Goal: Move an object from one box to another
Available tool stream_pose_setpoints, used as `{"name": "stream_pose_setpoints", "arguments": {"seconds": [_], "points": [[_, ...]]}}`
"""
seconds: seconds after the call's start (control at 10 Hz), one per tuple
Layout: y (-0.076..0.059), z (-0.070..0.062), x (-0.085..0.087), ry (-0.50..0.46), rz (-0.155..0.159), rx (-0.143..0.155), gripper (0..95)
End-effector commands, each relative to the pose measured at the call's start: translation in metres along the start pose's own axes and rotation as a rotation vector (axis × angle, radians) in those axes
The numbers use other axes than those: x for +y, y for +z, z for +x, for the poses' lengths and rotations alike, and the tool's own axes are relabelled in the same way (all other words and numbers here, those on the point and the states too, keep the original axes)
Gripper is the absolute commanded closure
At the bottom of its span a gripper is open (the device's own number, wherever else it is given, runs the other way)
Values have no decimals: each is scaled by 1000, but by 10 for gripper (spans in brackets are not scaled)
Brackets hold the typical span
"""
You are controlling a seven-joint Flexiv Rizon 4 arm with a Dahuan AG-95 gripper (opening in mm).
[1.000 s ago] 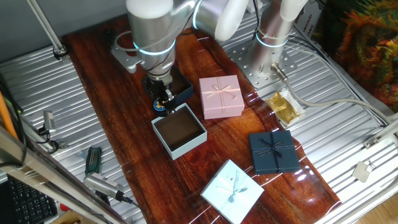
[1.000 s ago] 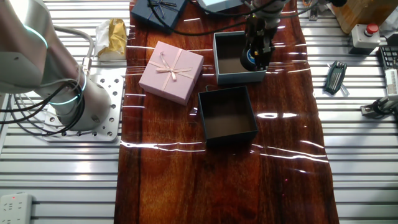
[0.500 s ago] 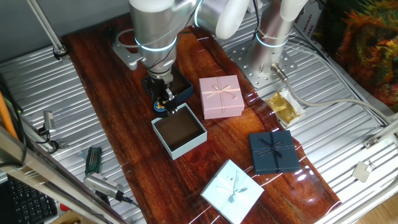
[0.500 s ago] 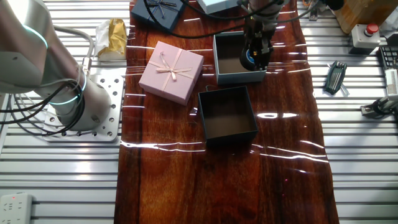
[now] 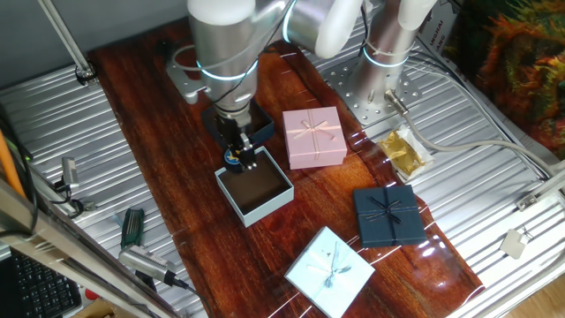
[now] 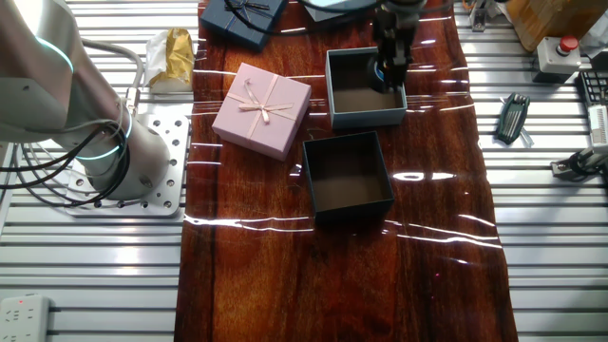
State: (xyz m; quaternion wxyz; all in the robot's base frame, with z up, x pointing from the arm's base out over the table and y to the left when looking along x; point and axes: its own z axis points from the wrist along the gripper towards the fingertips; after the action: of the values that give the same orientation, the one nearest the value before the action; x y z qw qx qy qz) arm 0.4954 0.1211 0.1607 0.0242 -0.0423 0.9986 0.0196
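Since the frame a second back, the gripper (image 5: 237,157) has shifted slightly to sit just inside the pale blue box's (image 5: 256,192) far rim, above the brown interior. It's clamped on the disc (image 5: 231,160), blue rim visible between the fingers. In the other fixed view the gripper (image 6: 384,74) has moved up-frame, now inside the box's (image 6: 365,116) outline. Navy tray (image 6: 348,178) unchanged, just beside the box; pink gift box (image 5: 313,137) also unmoved.

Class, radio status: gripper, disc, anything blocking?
Gripper shut on disc. Disc over pale blue box, near its edge. Nothing blocking.
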Motion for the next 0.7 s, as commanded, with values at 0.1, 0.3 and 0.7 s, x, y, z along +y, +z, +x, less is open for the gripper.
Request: {"name": "stream_pose_setpoints", "arguments": {"seconds": [0.1,0.3,0.7], "points": [[11,3,7,7,2,-15,950],[18,5,17,15,6,-15,950],[24,3,29,34,10,-12,950]]}}
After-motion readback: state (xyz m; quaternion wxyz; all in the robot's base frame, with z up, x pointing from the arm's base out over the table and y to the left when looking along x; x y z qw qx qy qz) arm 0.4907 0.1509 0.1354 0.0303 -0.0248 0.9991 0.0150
